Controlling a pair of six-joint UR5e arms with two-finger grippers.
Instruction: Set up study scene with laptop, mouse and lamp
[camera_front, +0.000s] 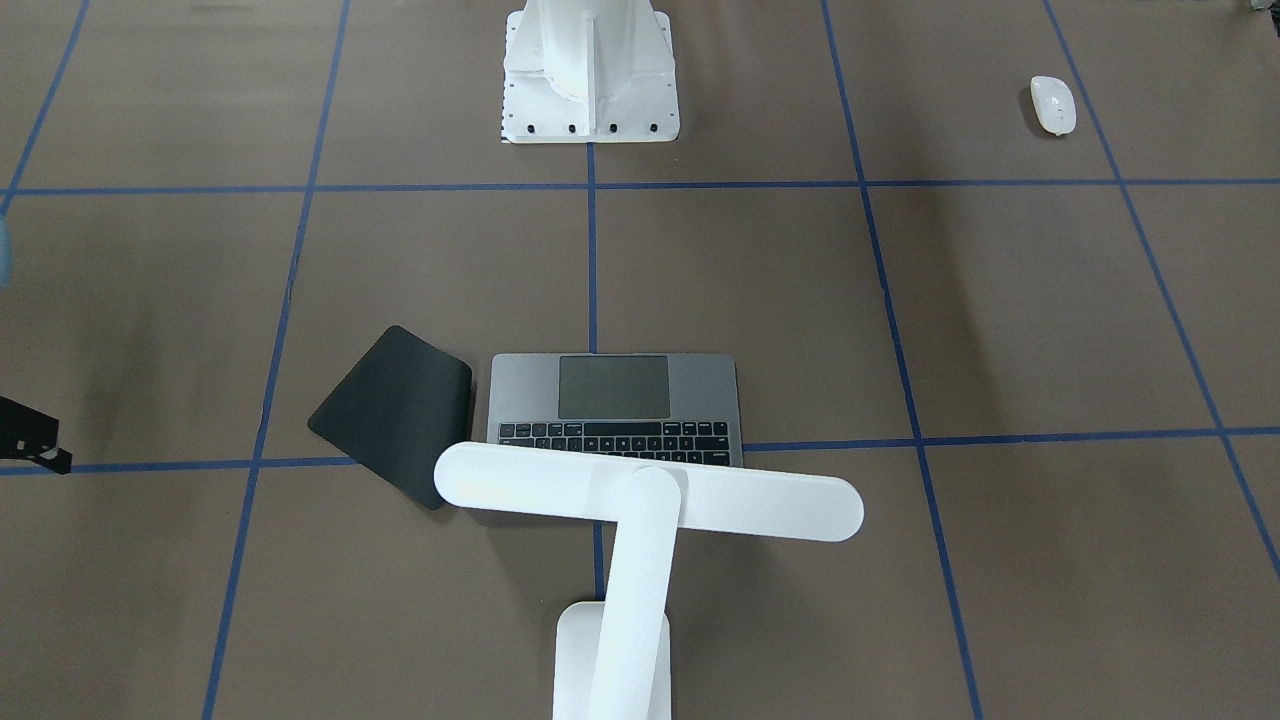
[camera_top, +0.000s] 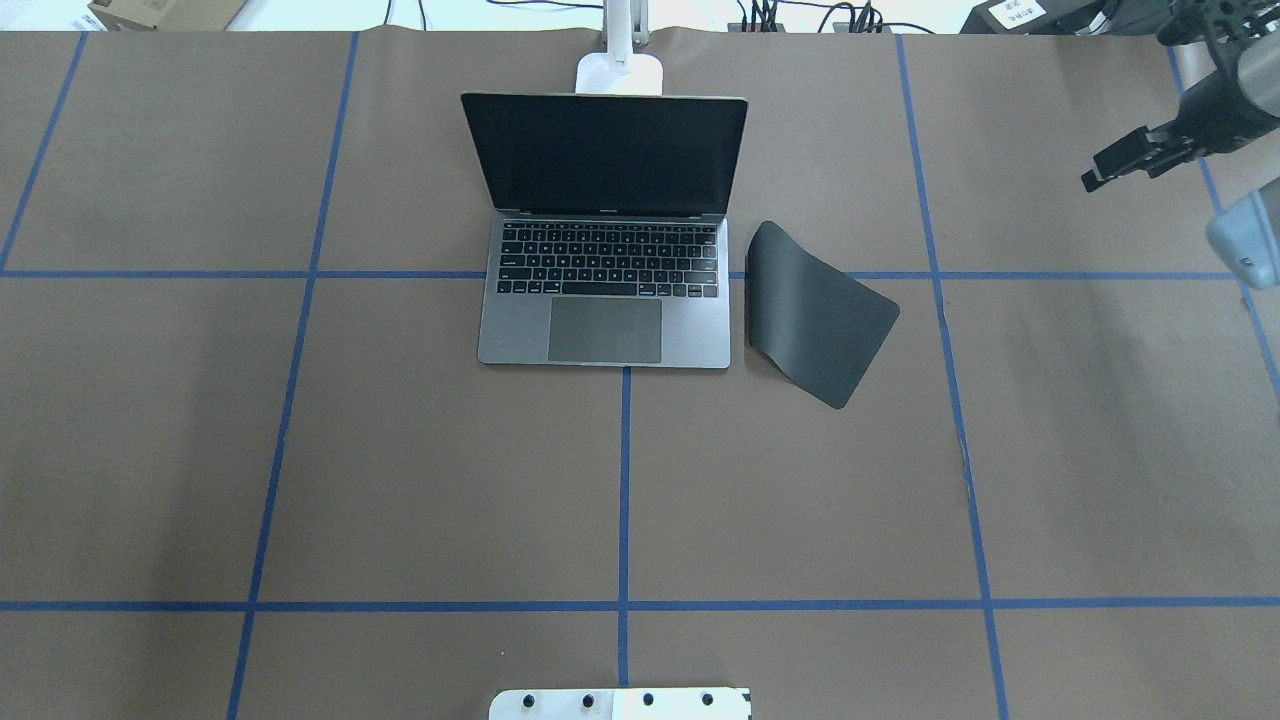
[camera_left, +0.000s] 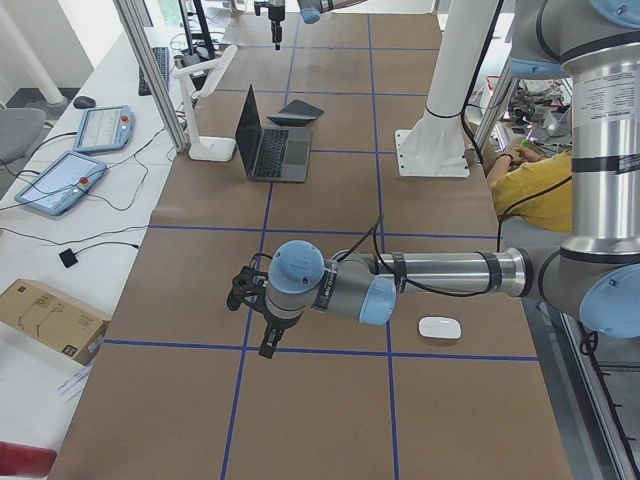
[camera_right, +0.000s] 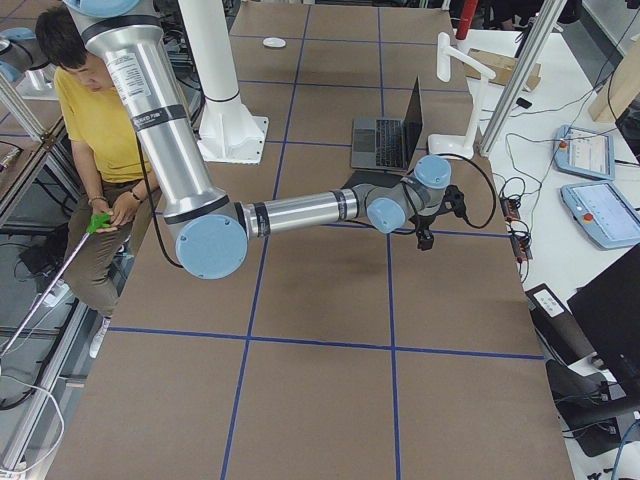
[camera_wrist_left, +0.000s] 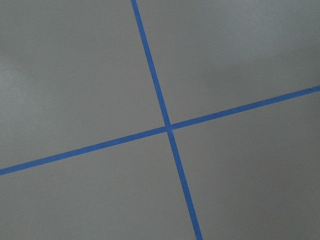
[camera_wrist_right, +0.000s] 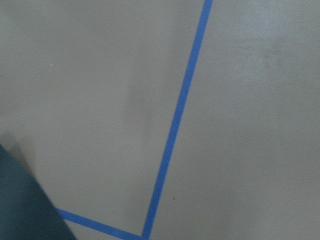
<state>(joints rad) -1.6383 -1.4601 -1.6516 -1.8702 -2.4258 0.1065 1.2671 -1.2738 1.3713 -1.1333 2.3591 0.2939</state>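
Laptop (camera_top: 605, 300) stands open at table centre, with the lamp (camera_front: 650, 490) behind it and the mouse pad (camera_top: 815, 315) just beside it. Mouse (camera_front: 1053, 104) lies well apart on the robot's left. Left gripper (camera_left: 262, 335) and right gripper (camera_top: 1100, 172) hang over bare table; the right one is open, the left one's finger opening cannot be told.

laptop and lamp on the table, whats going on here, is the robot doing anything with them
Nothing is being handled right now. The laptop sits open with the lamp behind it and a black mouse pad beside it. The mouse lies far off on the robot's left. The left gripper and right gripper hang in the air, touching nothing.
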